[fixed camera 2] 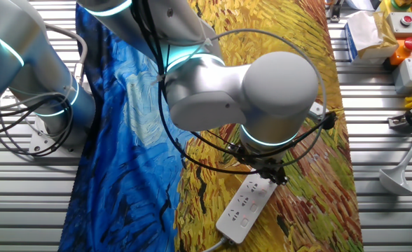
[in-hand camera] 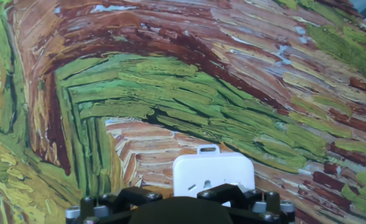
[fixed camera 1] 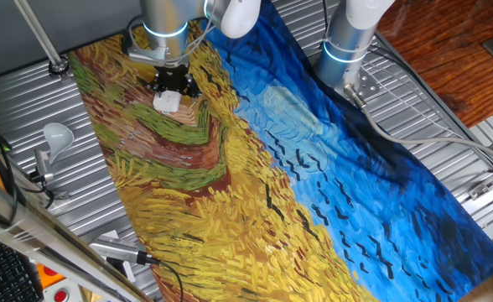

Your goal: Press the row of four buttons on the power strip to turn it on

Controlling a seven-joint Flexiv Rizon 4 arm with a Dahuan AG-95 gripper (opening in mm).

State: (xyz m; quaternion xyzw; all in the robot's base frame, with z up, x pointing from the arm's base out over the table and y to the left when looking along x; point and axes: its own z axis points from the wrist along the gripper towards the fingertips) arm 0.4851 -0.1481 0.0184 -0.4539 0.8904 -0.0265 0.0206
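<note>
Other fixed view | gripper [fixed camera 2: 270,171] low over power strip [fixed camera 2: 246,208] on the painted cloth [fixed camera 2: 304,105] | fingers: cannot tell (hidden) | buttons [fixed camera 2: 246,217] likely still unpressed

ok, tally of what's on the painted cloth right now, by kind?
Power strip: 1
Robot arm tool above the strip: 1
Total: 2
</note>
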